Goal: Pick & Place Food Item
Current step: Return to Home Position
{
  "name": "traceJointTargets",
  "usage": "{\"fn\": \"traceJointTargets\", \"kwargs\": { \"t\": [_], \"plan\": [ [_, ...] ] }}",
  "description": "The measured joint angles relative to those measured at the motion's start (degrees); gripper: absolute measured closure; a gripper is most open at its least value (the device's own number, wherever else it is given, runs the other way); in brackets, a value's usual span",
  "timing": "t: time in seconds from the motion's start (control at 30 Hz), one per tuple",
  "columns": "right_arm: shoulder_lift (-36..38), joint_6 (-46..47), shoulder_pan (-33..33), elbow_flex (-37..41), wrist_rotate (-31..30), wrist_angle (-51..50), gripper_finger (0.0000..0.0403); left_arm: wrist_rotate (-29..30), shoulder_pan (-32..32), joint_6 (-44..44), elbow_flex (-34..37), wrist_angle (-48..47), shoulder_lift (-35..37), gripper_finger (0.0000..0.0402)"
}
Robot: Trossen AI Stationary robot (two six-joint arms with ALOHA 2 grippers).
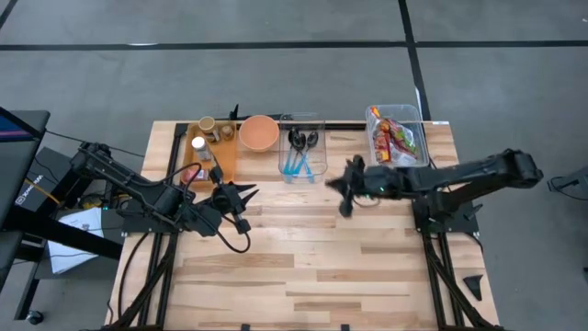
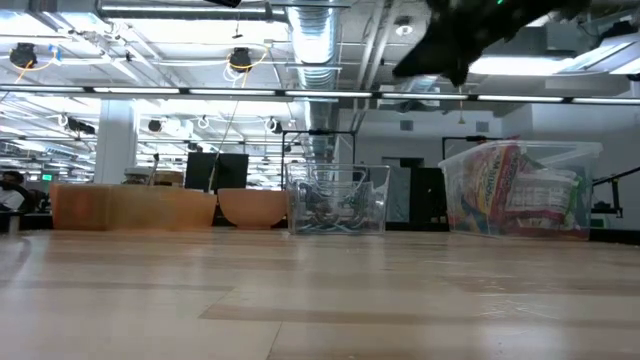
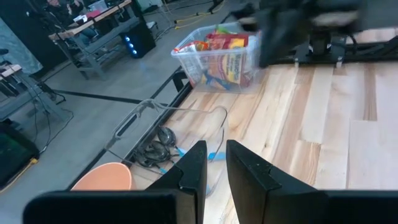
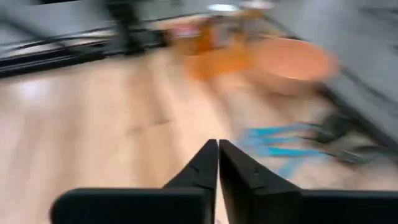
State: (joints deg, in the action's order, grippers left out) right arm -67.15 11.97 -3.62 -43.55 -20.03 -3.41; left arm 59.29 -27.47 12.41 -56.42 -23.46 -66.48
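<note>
In the high view, no brand could be read: the print on the red and yellow food packets (image 1: 393,140) was too small. They lay in a clear box (image 1: 421,124) at the table's (image 1: 303,267) far right. The blue spoons (image 1: 298,165) lay inside the transparent bin (image 1: 323,147), their heads black, beside an orange bowl (image 1: 259,131) and an orange bin (image 1: 220,161). The right gripper (image 1: 342,188) was just beside the near right corner of the transparent bin, apart from the spoons. The left gripper (image 1: 241,198) was near the table's left side, well apart from them.

In the low view, the transparent bin stood between the bowl and the clear box. The packets' lettering was not legible there either.

In the left wrist view, the fingers (image 3: 196,168) showed a narrow gap and nothing between them; the spoons (image 3: 214,154) lay beyond the tips.

In the right wrist view, the fingers (image 4: 205,165) were almost together and empty. The spoons (image 4: 273,134) lay off to one side.
</note>
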Motion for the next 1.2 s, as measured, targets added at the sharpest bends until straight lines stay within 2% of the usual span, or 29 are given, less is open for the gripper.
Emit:
{"fn": "traceJointTargets", "kwargs": {
  "t": [0.1, 0.27, 0.33, 0.43, 0.5, 0.6, 0.77, 0.9, 1.03, 1.2],
  "plan": [
    [1.1, -2.8, -5.7, 0.0, 3.6, 1.0, 0.0397, 0.0, 0.0, -0.2, 1.0, -0.3, 0.0, 0.0349],
    [1.2, -7.9, -14.9, 0.0, 3.1, 4.5, 0.0401, -2.6, 0.1, -3.7, 6.1, 3.5, 2.3, 0.0349],
    [1.3, -8.7, -17.5, 0.1, 1.0, 5.5, 0.0399, -6.8, 0.1, -7.2, 8.7, 9.4, 4.5, 0.0349],
    [1.3, -9.5, -20.5, 1.8, -3.5, 8.1, 0.0401, -17.5, 0.2, -15.7, 13.8, 22.4, 8.4, 0.0357],
    [2.2, -9.6, -21.6, 4.6, -5.3, 10.3, 0.0401, -25.4, 0.2, -20.6, 17.8, 30.4, 11.2, 0.0367],
    [3.8, -9.1, -21.9, 9.3, -5.6, 16.2, 0.04, -30.9, 1.0, -23.3, 22.9, 36.5, 15.7, 0.0384],
    [8.0, -9.2, -21.8, 18.3, -5.8, 28.5, 0.0401, -31.5, 3.6, -22.5, 29.3, 37.7, 23.7, 0.04],
    [11.2, -9.4, -21.0, 23.8, -5.7, 35.6, 0.0402, -35.5, 5.7, -22.4, 35.0, 38.0, 31.2, 0.0396],
    [14.2, -9.4, -21.0, 26.4, -5.7, 37.4, 0.0402, -35.8, 8.2, -20.7, 39.2, 37.9, 38.2, 0.0399],
    [15.2, -9.4, -21.2, 26.5, -5.4, 37.4, 0.0402, -39.6, 10.5, -22.2, 43.9, 36.7, 45.0, 0.04]
  ]
}}
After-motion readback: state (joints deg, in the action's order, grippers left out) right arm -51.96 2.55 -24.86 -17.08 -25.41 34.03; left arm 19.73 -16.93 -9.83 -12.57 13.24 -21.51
